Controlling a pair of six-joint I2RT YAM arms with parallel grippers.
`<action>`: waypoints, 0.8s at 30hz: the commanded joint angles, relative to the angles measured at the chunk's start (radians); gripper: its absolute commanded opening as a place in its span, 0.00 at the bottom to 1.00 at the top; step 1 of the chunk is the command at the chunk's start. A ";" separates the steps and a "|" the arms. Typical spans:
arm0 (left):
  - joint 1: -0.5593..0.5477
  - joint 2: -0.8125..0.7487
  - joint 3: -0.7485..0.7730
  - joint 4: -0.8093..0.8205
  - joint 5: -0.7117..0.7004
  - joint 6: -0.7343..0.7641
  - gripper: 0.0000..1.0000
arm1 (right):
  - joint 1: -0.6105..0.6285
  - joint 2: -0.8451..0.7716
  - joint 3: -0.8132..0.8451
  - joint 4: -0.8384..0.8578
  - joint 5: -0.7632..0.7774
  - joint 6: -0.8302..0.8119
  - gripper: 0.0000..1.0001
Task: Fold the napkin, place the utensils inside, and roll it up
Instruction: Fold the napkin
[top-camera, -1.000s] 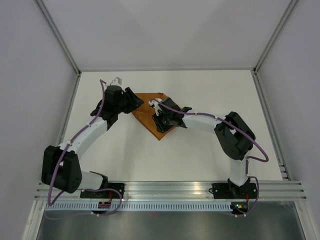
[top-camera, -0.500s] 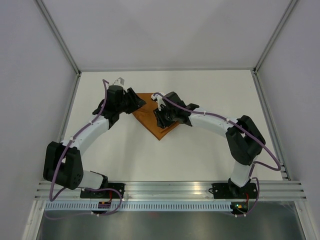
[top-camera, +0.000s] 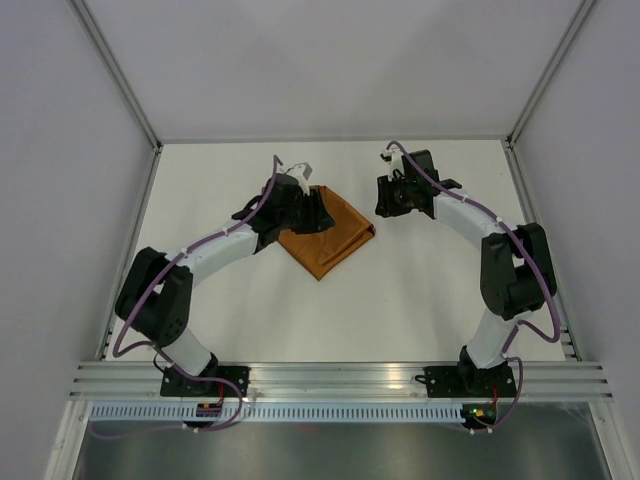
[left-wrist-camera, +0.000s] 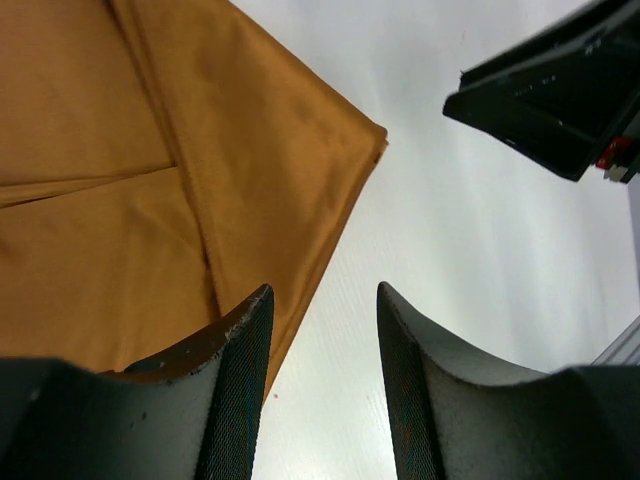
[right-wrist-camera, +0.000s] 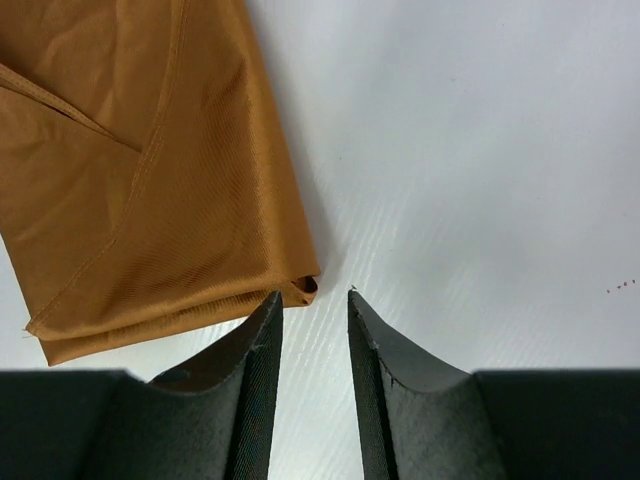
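Note:
The rust-orange napkin (top-camera: 330, 245) lies folded on the white table, its layered edges and seams showing in the left wrist view (left-wrist-camera: 120, 180) and the right wrist view (right-wrist-camera: 150, 170). My left gripper (top-camera: 316, 213) hovers over the napkin's upper left part, open, with the napkin's edge and bare table between its fingers (left-wrist-camera: 322, 290). My right gripper (top-camera: 386, 200) sits just right of the napkin, open and empty (right-wrist-camera: 312, 293). The napkin's folded corner (right-wrist-camera: 305, 288) lies right at its left fingertip. The utensils are out of view.
Grey walls and an aluminium frame (top-camera: 330, 138) bound the table at the back and sides. The slotted rail (top-camera: 330, 385) carrying both arm bases runs along the near edge. The right arm's black wrist (left-wrist-camera: 560, 90) shows at the left wrist view's upper right.
My right gripper has pulled off the napkin toward the back right. My left gripper has shifted right, over the napkin's upper left part. More of the folded napkin is uncovered.

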 joint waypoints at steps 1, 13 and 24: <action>-0.066 0.064 0.080 -0.007 -0.041 0.114 0.51 | -0.021 -0.011 0.020 -0.020 -0.050 -0.025 0.38; 0.021 -0.014 -0.015 -0.157 -0.352 -0.046 0.52 | -0.053 0.018 0.058 -0.097 -0.219 -0.089 0.39; 0.121 0.037 0.002 -0.179 -0.326 -0.100 0.51 | 0.039 0.028 0.092 -0.153 -0.219 -0.140 0.39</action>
